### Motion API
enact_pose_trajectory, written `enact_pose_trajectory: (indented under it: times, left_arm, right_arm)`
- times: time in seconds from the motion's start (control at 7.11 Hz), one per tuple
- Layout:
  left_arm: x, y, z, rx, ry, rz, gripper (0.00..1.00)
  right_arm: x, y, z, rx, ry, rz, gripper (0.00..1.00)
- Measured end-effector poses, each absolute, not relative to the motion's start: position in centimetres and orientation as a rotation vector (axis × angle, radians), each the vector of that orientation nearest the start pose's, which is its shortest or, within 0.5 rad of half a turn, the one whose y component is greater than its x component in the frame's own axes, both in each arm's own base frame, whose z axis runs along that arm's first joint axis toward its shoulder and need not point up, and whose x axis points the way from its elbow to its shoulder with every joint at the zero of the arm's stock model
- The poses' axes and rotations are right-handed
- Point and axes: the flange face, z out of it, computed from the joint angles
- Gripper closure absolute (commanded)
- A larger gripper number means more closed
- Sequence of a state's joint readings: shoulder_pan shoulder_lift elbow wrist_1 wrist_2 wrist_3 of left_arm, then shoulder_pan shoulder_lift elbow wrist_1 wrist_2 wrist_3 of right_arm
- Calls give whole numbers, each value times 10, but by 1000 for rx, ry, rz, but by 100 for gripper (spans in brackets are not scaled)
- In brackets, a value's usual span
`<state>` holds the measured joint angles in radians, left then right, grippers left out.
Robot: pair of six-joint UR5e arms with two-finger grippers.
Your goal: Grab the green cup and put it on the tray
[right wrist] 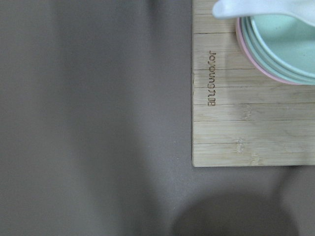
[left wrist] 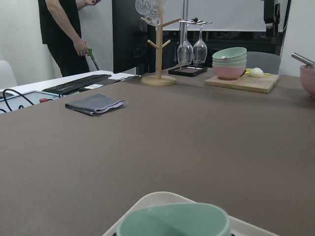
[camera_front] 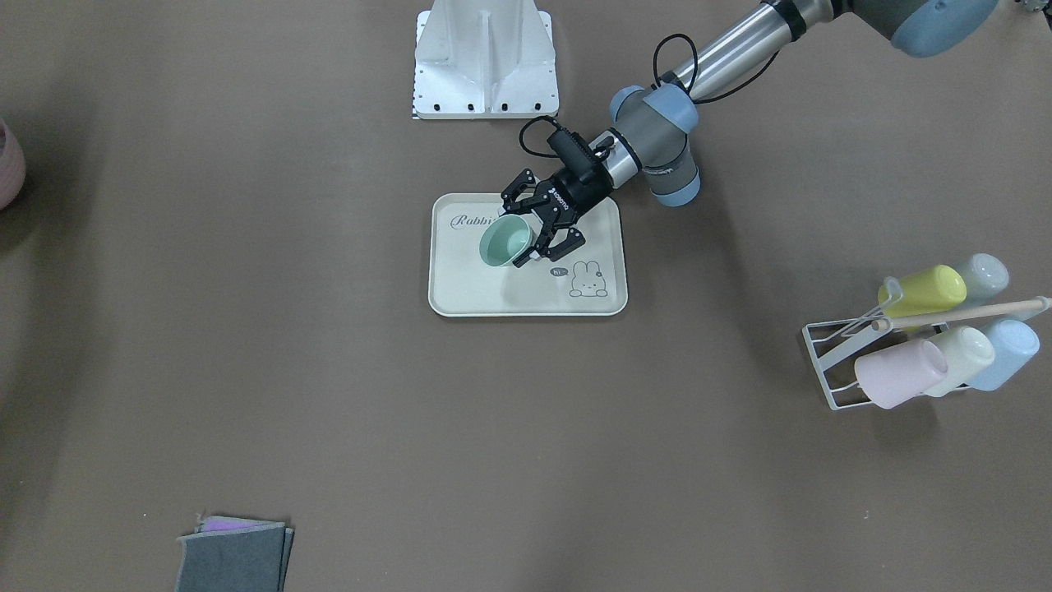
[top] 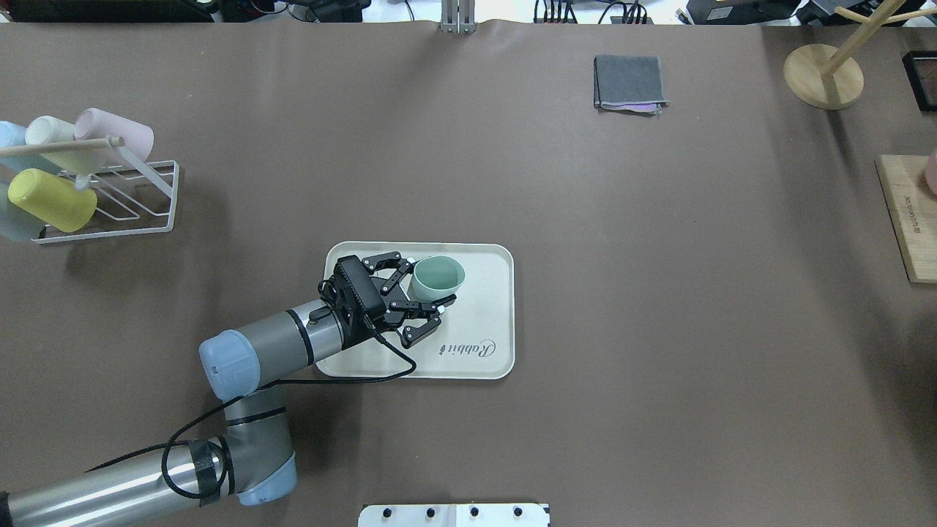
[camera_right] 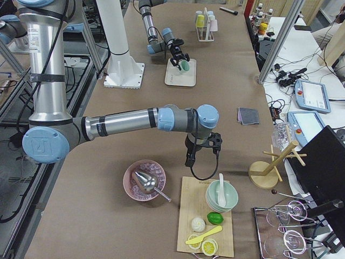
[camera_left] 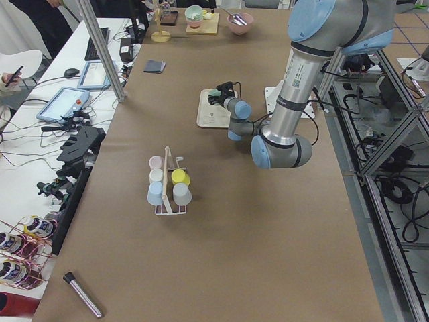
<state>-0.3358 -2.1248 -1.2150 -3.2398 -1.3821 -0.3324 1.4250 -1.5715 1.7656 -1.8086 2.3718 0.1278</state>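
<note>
The green cup [camera_front: 505, 241] is held tilted over the cream tray [camera_front: 526, 298]. It also shows in the overhead view [top: 437, 277] over the tray [top: 484, 307], and its rim fills the bottom of the left wrist view [left wrist: 172, 221]. My left gripper [camera_front: 514, 233] [top: 427, 285] lies low over the tray, its jaws gripping the cup with one finger on each side. My right gripper [camera_right: 194, 154] hangs over the table near a wooden board; it is open.
A white wire rack [camera_front: 830, 362] [top: 110, 212] with several pastel cups stands on my left side. A folded grey cloth [top: 629, 82] lies at the far side. A wooden mug tree [top: 823, 77] and a wooden board [top: 908, 216] [right wrist: 236, 98] with stacked bowls [right wrist: 280, 44] are at the right.
</note>
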Motion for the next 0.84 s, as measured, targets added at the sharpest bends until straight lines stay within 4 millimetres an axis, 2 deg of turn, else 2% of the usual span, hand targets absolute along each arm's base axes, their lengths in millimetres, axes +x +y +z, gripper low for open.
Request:
enact_pose_trajectory:
  times: [0.28, 0.42, 0.56, 0.7, 0.84]
  left_arm:
    - [586, -368, 321, 1411, 1235, 457, 72]
    - [586, -368, 319, 1404, 1247, 450, 72]
    - [585, -367, 318, 1401, 1261, 445, 68]
    - [584, -366, 318, 1405, 1274, 442, 60]
    - [582, -366, 318, 1411, 1285, 438, 44]
  right_arm:
    - [-9, -486, 585, -150, -789, 2, 0]
    - [-9, -486, 584, -149, -789, 2, 0]
    - [-9, -486, 584, -149, -789, 3, 0]
    - [-9, -486, 584, -148, -790, 3, 0]
    - [-9, -487, 583, -148, -790, 4, 0]
